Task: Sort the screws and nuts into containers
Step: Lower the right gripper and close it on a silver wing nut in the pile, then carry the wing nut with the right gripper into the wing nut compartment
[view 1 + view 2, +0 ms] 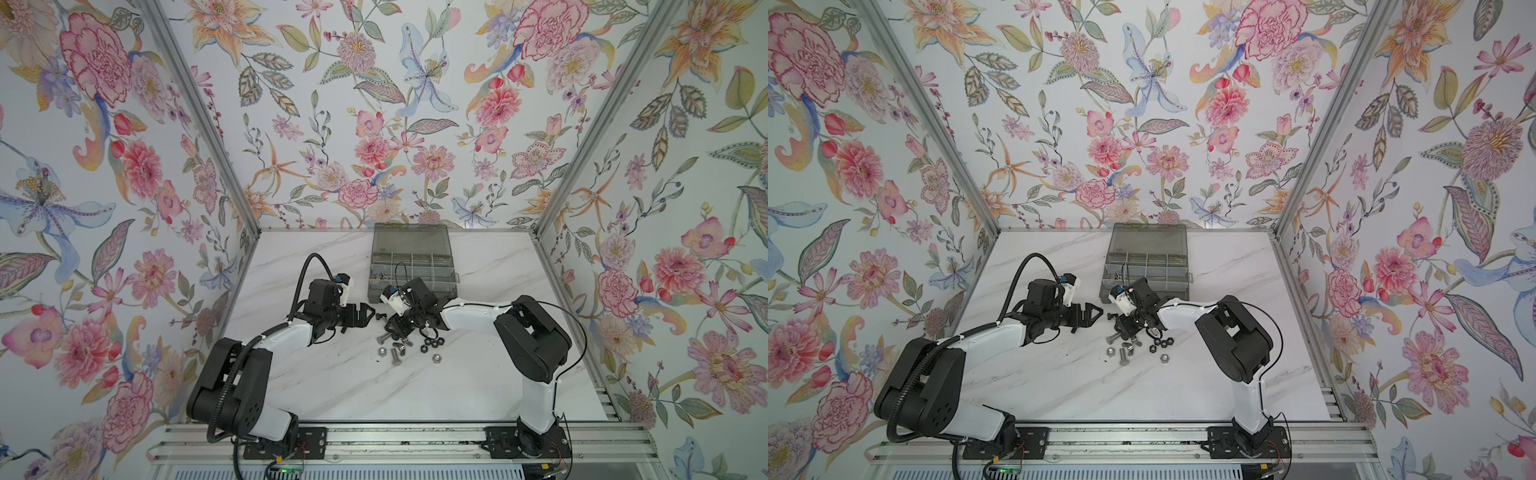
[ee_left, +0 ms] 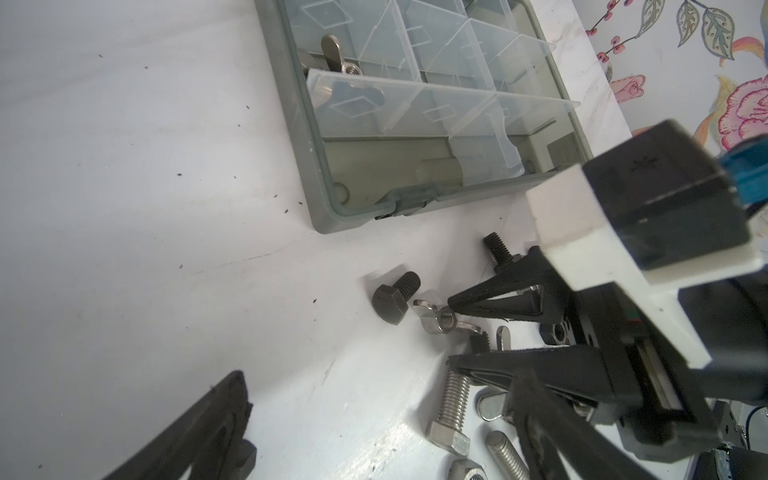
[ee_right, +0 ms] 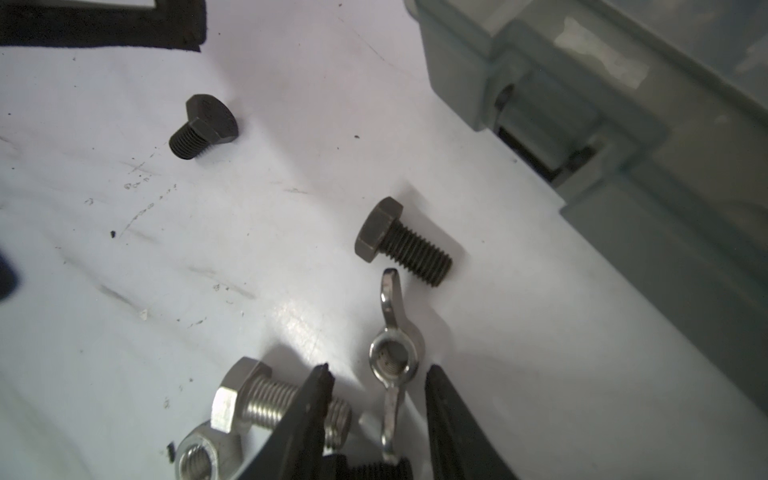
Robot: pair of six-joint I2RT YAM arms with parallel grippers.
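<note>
right gripper [image 3: 378, 372] jaws apart, straddling silver wing nut [image 3: 395, 357], gaps both sides | left gripper [image 1: 368, 312] spread wide, empty | organizer box [image 1: 448, 286] at 12 o'clock from hardware pile [image 1: 395, 356]

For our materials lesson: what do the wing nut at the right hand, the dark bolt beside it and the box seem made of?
Wing nut: silvery metal, likely steel, glinting. Dark bolt: metal, matte black finish, threaded. Box: smoky translucent plastic, apparently.

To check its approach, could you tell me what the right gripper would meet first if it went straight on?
Most likely the silver wing nut, lying between the open fingertips of the right gripper; then the table, though depth is unclear.
</note>
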